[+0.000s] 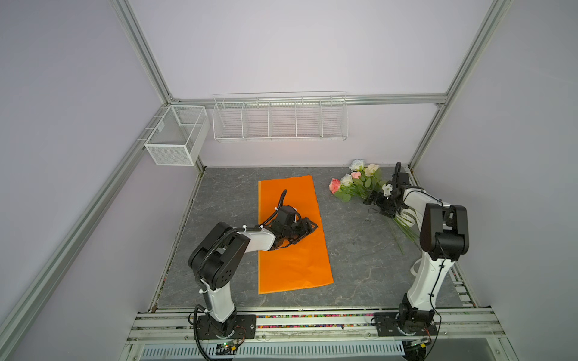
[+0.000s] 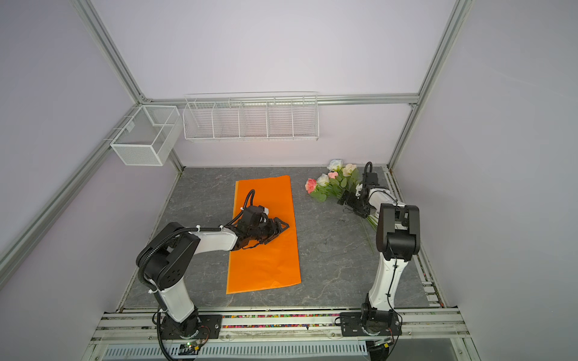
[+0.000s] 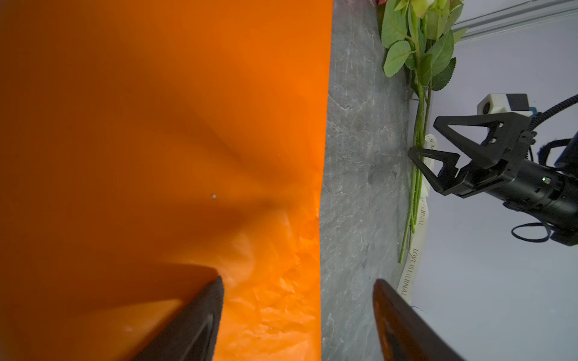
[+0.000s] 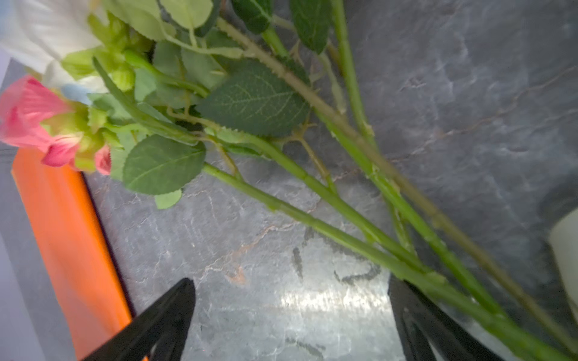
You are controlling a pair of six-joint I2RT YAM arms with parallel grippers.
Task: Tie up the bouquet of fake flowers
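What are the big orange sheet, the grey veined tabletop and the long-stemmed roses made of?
Orange sheet: probably thin paper or film, matte, with fine crumples. Grey veined tabletop: stone or stone-look laminate, faintly glossy where light reflects. Bouquet of fake flowers: apparently cloth petals and leaves on smooth moulded plastic stems.

In both top views the right arm (image 1: pixel 416 200) covers part of the bouquet (image 1: pixel 359 187) stems. Ribbon (image 3: pixel 409 272) lettering partly hidden behind stems.

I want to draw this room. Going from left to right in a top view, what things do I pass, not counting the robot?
First the white mesh basket → orange paper sheet → bouquet of fake flowers.
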